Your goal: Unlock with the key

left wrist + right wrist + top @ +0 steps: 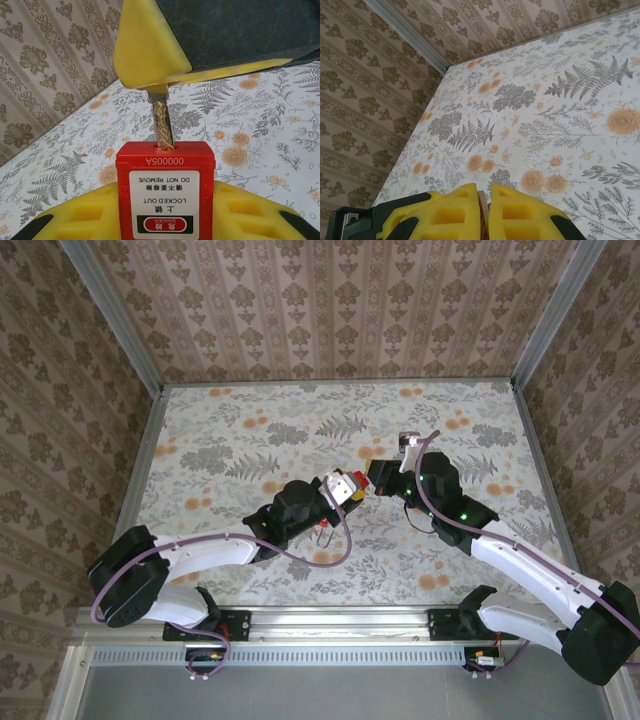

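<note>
- The left gripper [336,502] is partly closed around the body of the red padlock [165,192], which is held over the flowered table [230,430].
- The padlock's keyhole face is turned toward the other arm.
- The key [162,122] is set with its tip in the padlock's keyhole, and most of the grooved blade is exposed outside the padlock.
- To the right of the padlock, the right gripper [483,207] is pinched shut on the key's head.
- Insertion is judged to be the step in hand.
- Next, the blade should be pushed fully into the padlock along the keyhole's line, then turned while the padlock is held steady.
</note>
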